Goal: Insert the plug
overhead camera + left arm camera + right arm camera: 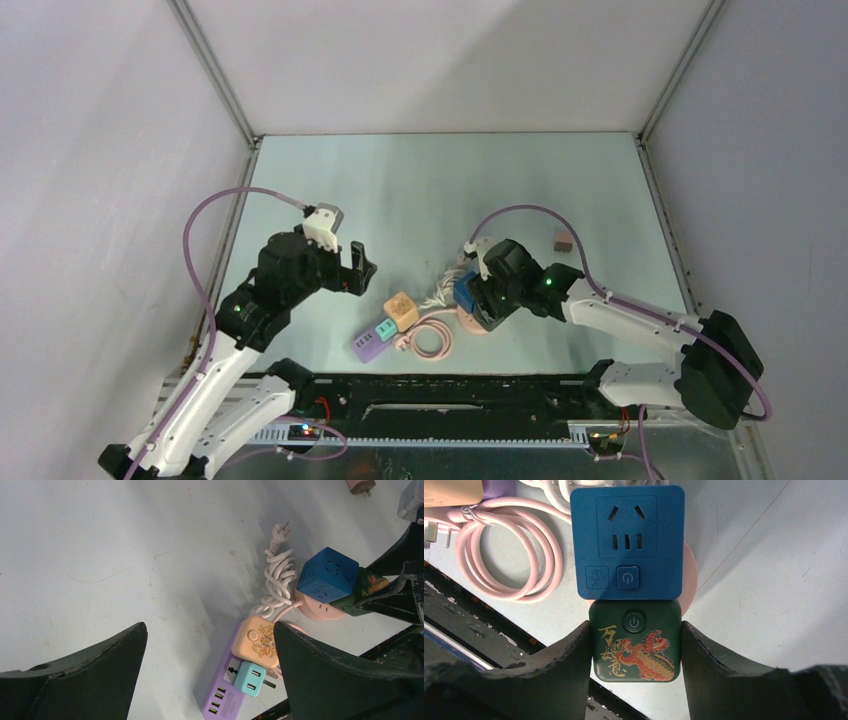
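A pale green desk (pixel 450 180) seen from above, with two robot arms mounted at its near edge.

Close to the near edge, at about the middle, lies a purple power strip (pixel 220 700). A small teal plug (pixel 251 678) sits on it, its prongs showing at one side. Just right of the strip is a coil of pink cable (pixel 509 555).

An orange cube (pixel 257 642) printed with a pattern rests at the far end of the strip.

To its right, the right fingers (pixel 549 675) pinch a green cube (pixel 635 650) by two opposite sides. This is the plug. Its top face has a round power button and a red and gold dragon picture. It sits right of the desk's centre, towards the near edge.

The far side of the green cube touches a blue cube (pixel 627 542), whose top face shows socket holes and a power button. A round pink socket base (pixel 320 611) lies under the blue cube. Whether the green cube rests on that base cannot be told.

Beyond the orange cube lies a bundled white cable (pixel 279 577), its pronged end pointing towards the far edge.

The left fingers (pixel 90 675) are spread wide and hold nothing. They hang over bare desk, left of the cluster.

Farther back, towards the right edge, a small brown plug (pixel 562 240) lies well apart from everything else.
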`<state>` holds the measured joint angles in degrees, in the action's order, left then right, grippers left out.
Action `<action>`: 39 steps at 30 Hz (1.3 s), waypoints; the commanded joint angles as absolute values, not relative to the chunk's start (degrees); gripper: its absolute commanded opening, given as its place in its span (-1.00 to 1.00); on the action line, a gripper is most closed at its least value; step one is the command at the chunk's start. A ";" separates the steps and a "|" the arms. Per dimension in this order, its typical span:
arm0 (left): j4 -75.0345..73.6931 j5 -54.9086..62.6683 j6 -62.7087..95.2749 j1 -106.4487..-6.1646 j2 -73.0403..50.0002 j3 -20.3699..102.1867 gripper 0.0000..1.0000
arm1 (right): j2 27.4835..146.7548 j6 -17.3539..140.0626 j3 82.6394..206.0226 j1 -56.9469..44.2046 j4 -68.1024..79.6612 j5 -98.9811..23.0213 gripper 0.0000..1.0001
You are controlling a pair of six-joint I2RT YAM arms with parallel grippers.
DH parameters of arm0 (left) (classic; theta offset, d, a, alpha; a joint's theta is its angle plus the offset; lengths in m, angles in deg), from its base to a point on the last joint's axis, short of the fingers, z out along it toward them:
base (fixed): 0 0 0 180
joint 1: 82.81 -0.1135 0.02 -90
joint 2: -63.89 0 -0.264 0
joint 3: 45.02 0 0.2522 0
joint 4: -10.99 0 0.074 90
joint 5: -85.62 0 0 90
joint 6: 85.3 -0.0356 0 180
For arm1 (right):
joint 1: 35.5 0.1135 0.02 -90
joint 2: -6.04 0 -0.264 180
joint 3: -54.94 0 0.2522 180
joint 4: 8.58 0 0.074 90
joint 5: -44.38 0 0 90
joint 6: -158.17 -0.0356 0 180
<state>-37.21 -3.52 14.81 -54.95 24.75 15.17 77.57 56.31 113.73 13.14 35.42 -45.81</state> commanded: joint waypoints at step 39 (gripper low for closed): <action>-32.55 -0.25 16.35 -56.86 14.02 21.14 0.99 | 61.94 48.58 126.39 2.10 46.03 -43.10 0.99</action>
